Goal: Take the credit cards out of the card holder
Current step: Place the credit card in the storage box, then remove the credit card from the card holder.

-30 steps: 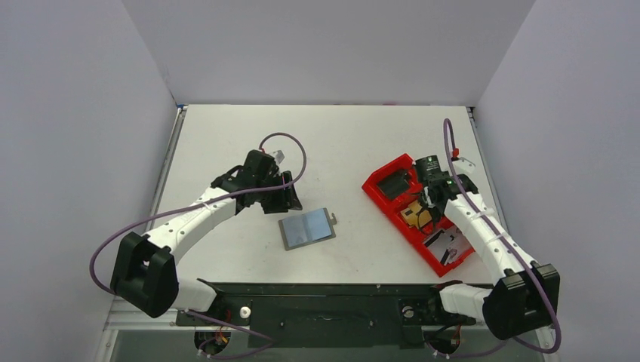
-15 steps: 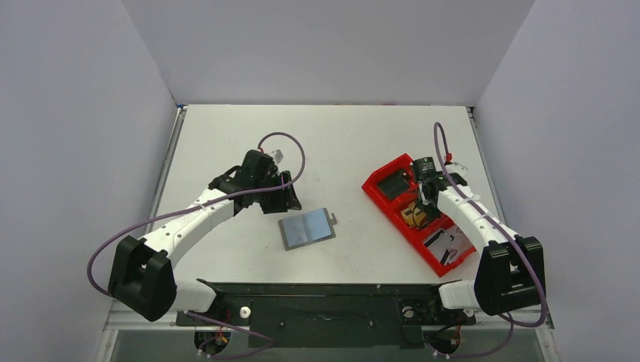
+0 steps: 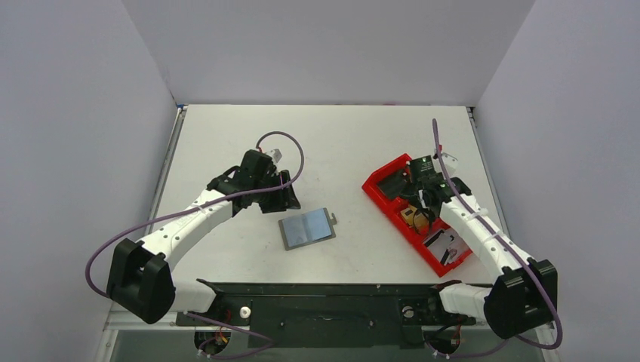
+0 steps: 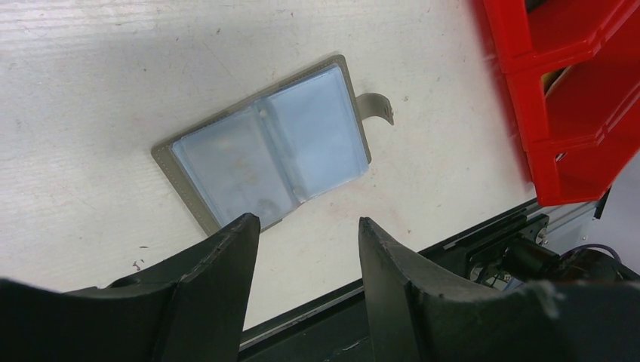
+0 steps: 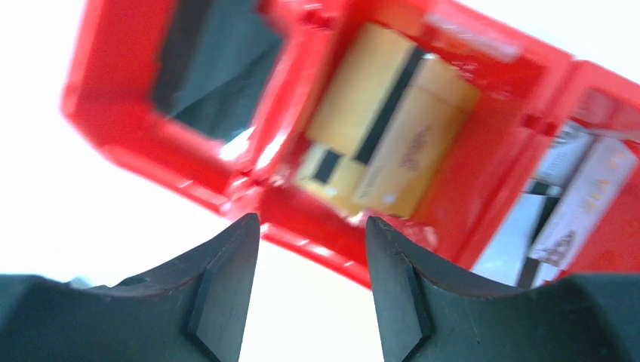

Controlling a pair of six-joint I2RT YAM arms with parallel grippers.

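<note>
1. Card holder [image 4: 264, 160] lies open flat, pockets up, left of the red tray [image 4: 573, 128], apart from it. Pockets look empty.
2. Credit cards [image 5: 385, 147] sit in the tray's middle compartment, which seems to be the drop spot.
3. Right gripper [image 5: 309, 226] hovers above the tray, jaws apart, empty. Left gripper [image 4: 306, 226] is by the holder, jaws apart, empty.
4. Card print is blurred, unreadable.

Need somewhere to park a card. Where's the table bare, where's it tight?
Bare: the far half of the table up to the back wall, and the strip between the card holder and the red tray. Tight: inside the tray under the right gripper, and between the left gripper and the card holder.
</note>
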